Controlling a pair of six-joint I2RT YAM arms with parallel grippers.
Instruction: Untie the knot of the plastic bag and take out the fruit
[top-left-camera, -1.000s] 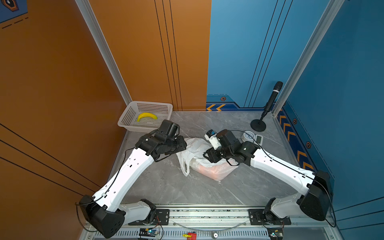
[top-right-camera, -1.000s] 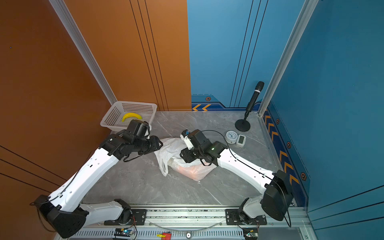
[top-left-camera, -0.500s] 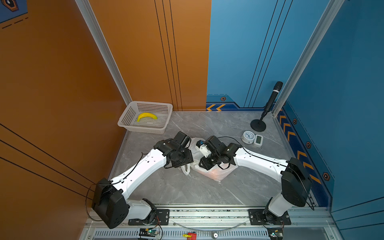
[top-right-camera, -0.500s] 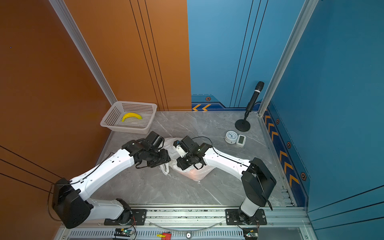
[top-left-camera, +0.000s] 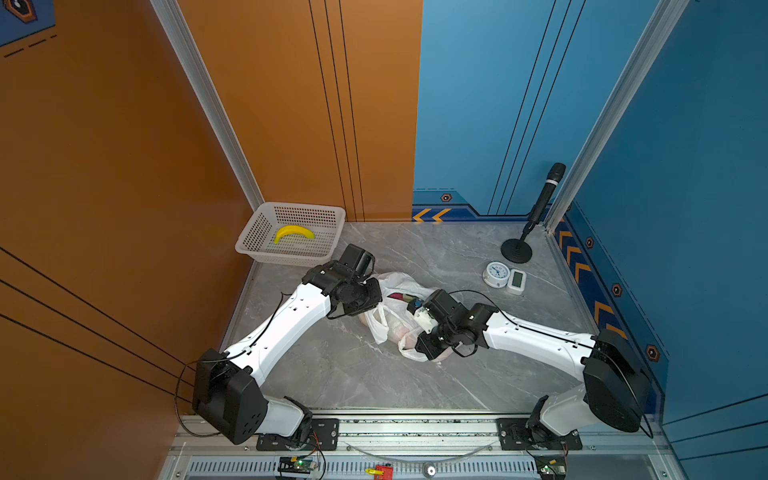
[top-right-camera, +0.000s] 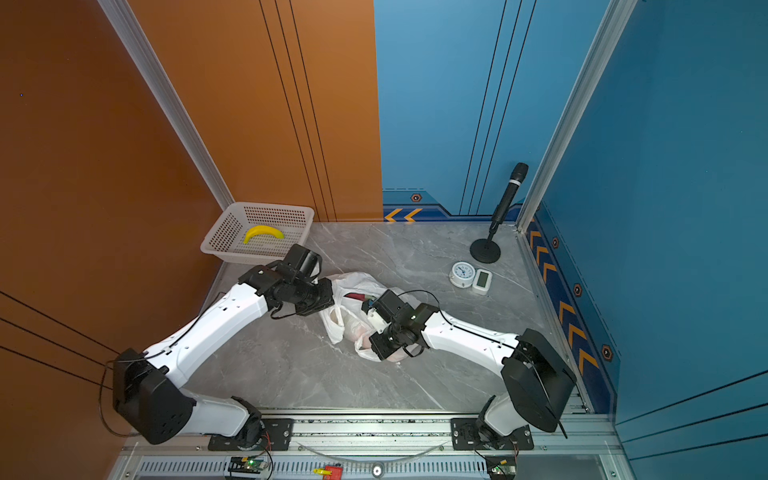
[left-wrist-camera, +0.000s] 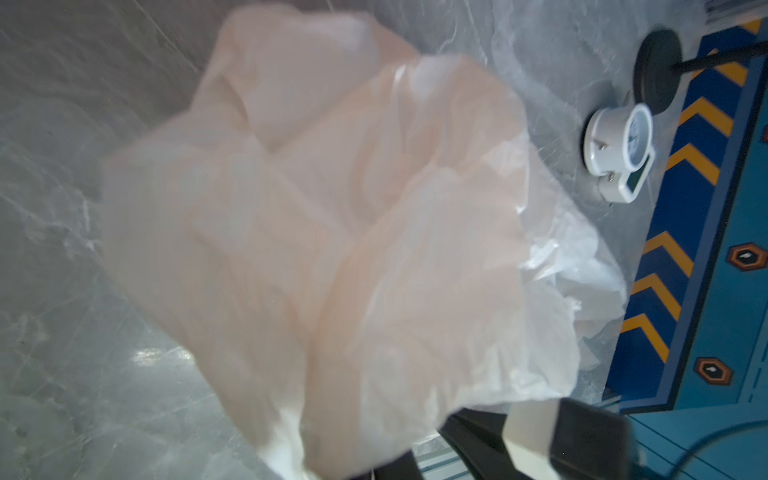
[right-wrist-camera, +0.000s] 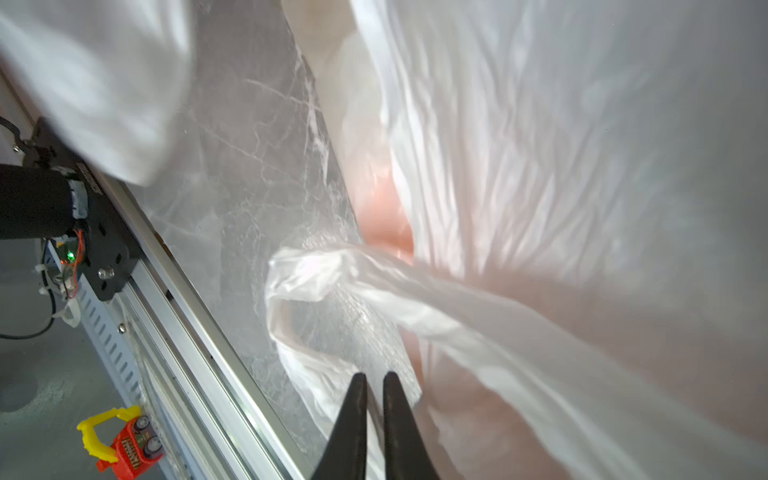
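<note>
In a top view, your left hand (top-left-camera: 371, 292) is clenched at the left rim of the plastic bag (top-left-camera: 395, 281), which lies in the middle of the table (top-left-camera: 415, 382). You cannot tell whether it pinches film. Reddish fruit (top-left-camera: 400, 296) shows inside. In the right wrist view, your right hand (right-wrist-camera: 375, 374) nips the bag's loose handle loop (right-wrist-camera: 291, 266), on the side toward the table's front edge.

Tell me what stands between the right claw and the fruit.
Only the bag itself. The right claw is at a handle loop, outside the film, and the fruit shows there only as a pink-orange glow through the plastic. Nothing else visible is in the way.
</note>
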